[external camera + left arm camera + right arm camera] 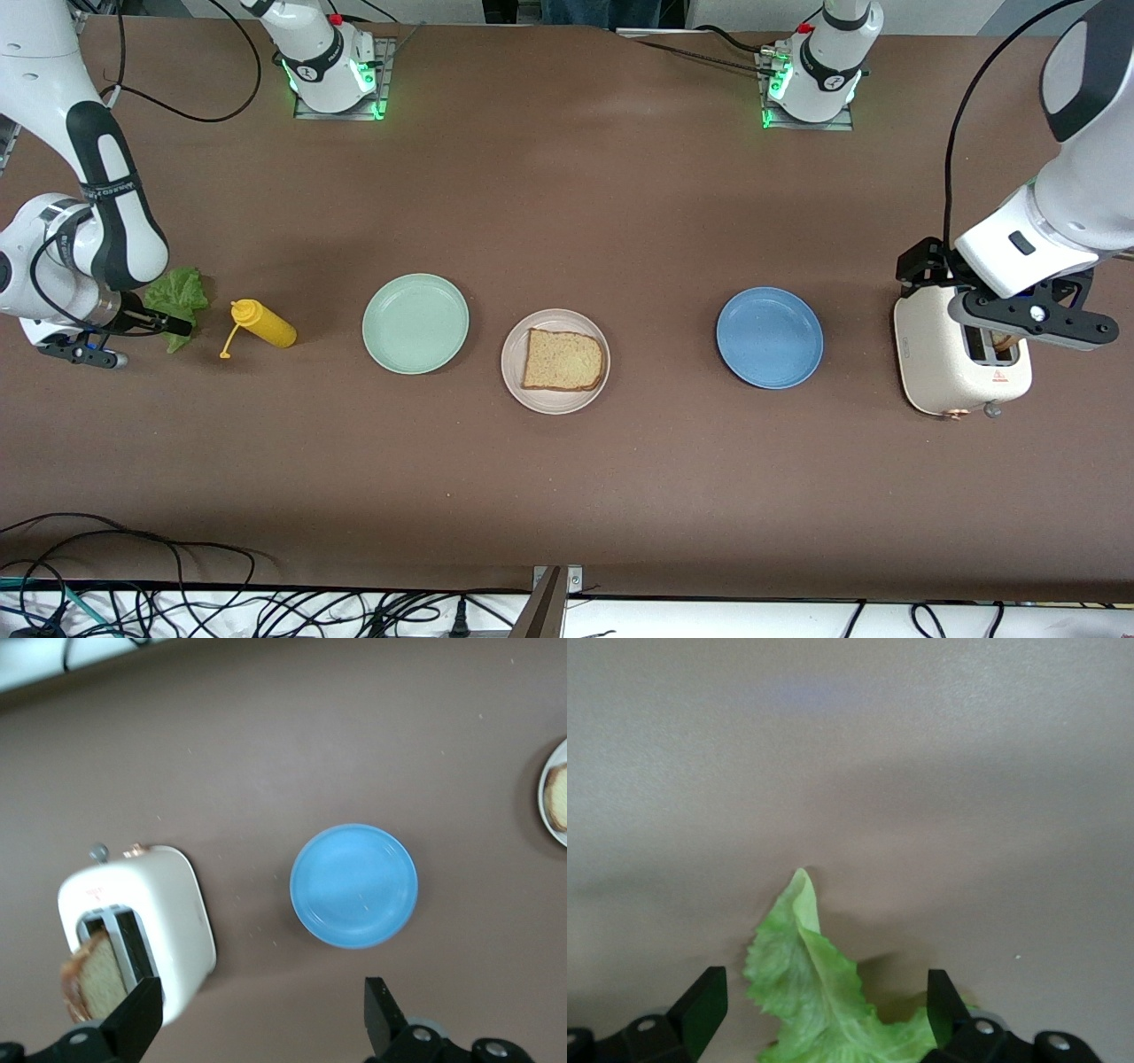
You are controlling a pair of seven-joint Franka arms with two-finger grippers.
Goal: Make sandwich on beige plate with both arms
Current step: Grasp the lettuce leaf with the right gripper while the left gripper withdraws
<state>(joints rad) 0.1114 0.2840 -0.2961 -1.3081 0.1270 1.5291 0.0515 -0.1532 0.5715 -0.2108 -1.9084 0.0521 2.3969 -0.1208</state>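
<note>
Bread slice (563,361) (crust-side up) flat

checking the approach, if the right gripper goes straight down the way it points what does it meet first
Most likely the lettuce: the right gripper is open, its fingers either side of the leaf lying on the table. How high it hangs over the leaf is unclear.

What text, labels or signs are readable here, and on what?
Right arm, black band: white lettering, too small to read.
Toaster, side facing the front camera: small red triangular sign with a line of print beneath it, too small to read.
Toaster in the left wrist view: red mark, blurred.
Arm bases: a dark round mark on each, not legible.
Plates, bottle, bread: none.
</note>
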